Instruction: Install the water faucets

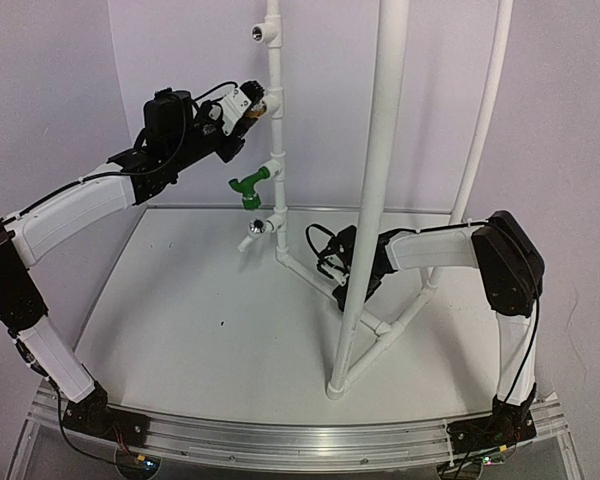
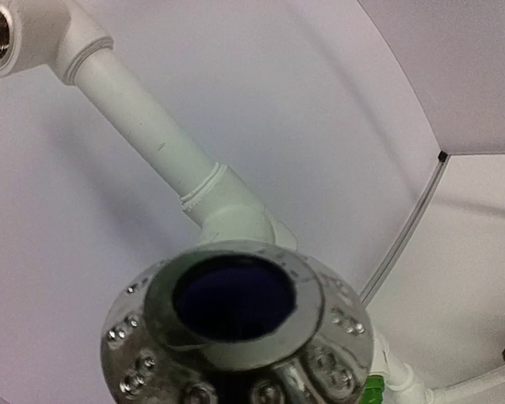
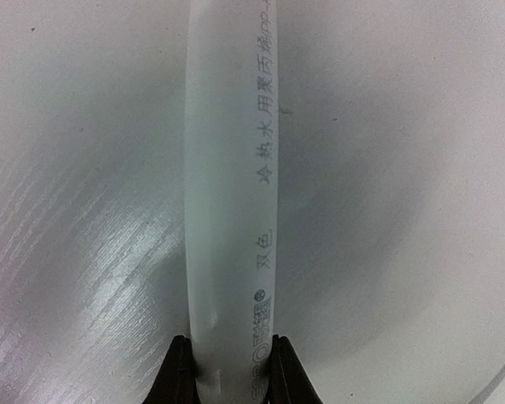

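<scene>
Clamping the low white pipe (image 3: 231,168), the R gripper (image 3: 230,343) had both black fingers (image 3: 178,370) pressed tight against the pipe's sides, w/ the tabletop (image 3: 67,210) behind. The L gripper (image 1: 246,104) was up high beside the vertical riser (image 1: 276,135), w/ the shiny faucet (image 2: 236,328) at its tip, against the mid tee fitting (image 1: 272,100). The wrist cam showed the faucet's round knob w/ a dark blue centre. Fingers were out of frame, so I couldn't tell whether they were pinching or spread. One tee lower sat the green faucet (image 1: 248,186), spout down. Below that was a white faucet w/ a shiny knob, and up top an open threaded elbow (image 2: 0,38).
</scene>
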